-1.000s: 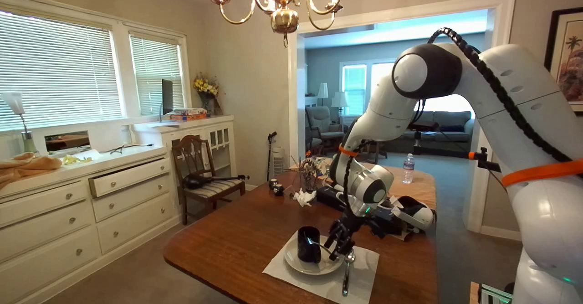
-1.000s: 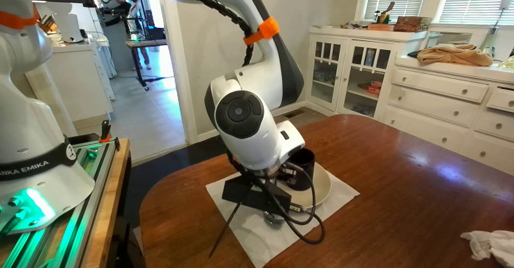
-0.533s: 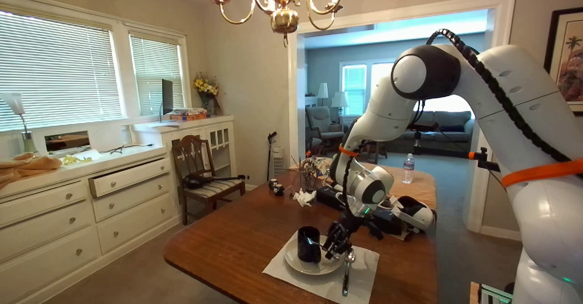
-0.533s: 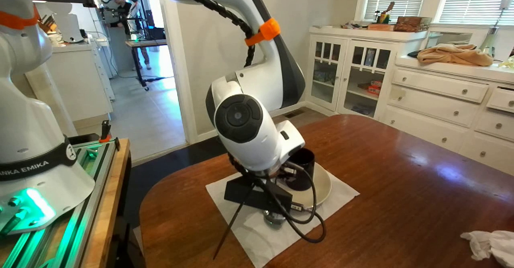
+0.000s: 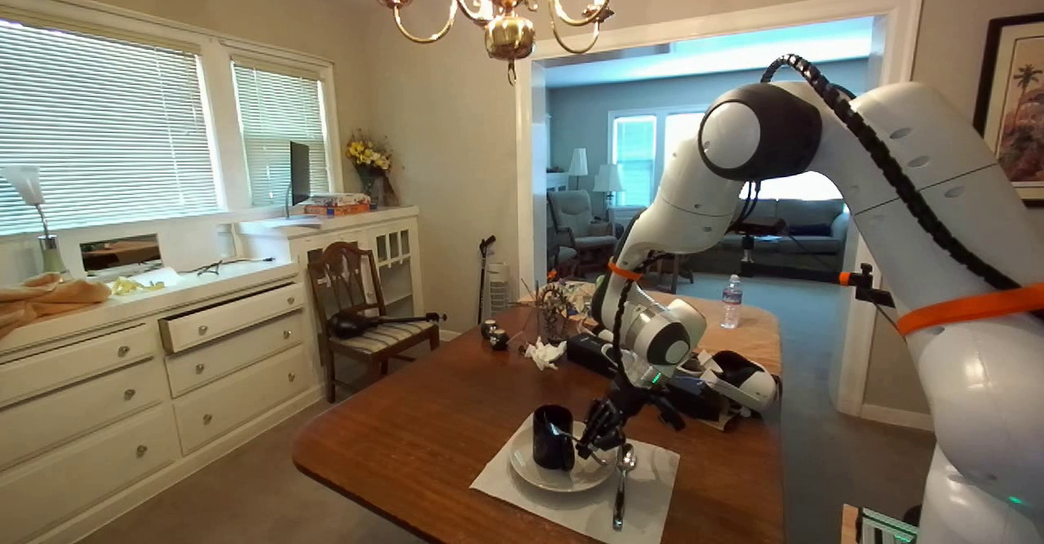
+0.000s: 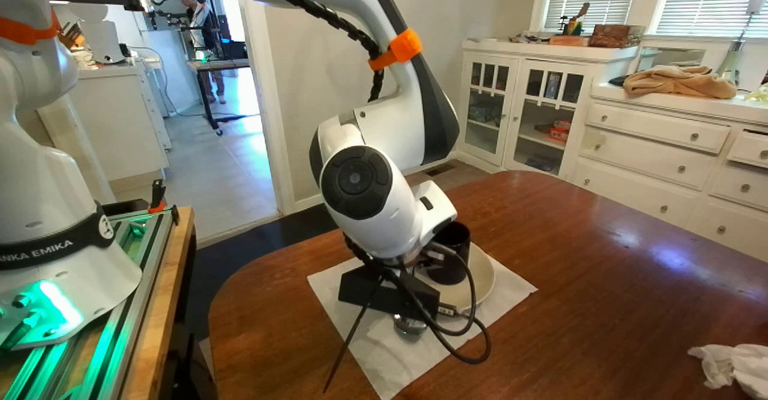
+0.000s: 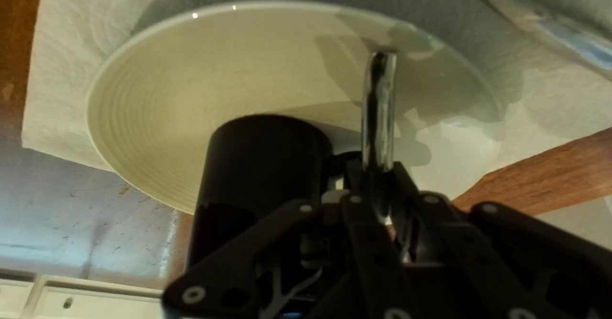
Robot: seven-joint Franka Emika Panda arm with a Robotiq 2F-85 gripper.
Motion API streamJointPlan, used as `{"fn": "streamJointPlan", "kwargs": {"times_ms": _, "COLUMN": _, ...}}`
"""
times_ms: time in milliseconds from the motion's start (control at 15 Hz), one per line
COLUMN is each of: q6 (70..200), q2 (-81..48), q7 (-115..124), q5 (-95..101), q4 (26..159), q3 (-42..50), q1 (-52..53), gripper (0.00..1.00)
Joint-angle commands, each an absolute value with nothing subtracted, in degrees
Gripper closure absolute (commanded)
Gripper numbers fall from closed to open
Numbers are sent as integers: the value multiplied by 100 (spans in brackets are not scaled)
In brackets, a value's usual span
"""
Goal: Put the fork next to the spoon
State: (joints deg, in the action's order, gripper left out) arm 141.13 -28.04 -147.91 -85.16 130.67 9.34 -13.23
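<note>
One fork (image 7: 378, 111) is clasped by the gripper (image 7: 377, 178), a blunt metal end jutting past both fingertips over the cream plate (image 7: 158, 89), just beside the black mug (image 7: 265, 166); whether it touches either cannot be told, and its prongs cannot be made out; the mug stands on the plate, the plate on a white napkin (image 5: 652, 479) near the end edge of the wooden dining table (image 5: 408, 438), toward the rounded corner closest to the robot's base (image 6: 54, 208); the spoon (image 5: 621, 487) lies on that napkin, just beside the plate on the side of the long table edge nearest the base, its bowl away from the end edge; compared with a second ago, the arm's wrist (image 6: 390, 226) has shifted slightly, and in an exterior view a silvery strip of the fork now crosses the mug's dark face; spoon, plate, mug and napkin have not moved.
</note>
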Motion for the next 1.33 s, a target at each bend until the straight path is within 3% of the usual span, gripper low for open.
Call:
{"fn": "streamJointPlan", "kwargs": {"times_ms": 0, "q6": 13948, "q2": -2643, "q7": -14747, "q5": -8447, "q4": 13215, "q3": 1021, "q1": -1291, "gripper": 96}}
{"fn": "streamJointPlan", "kwargs": {"times_ms": 467, "q6": 13270, "q2": -1592, "q7": -13568, "q5": -7418, "q4": 13852, "q3": 1324, "q1": -1307, "gripper": 96}}
{"fn": "streamJointPlan", "kwargs": {"times_ms": 1267, "q6": 15616, "q2": 154, "q7": -8819, "q5": -6478, "q4": 15031, "q3": 1180, "q1": -1019, "gripper": 96}}
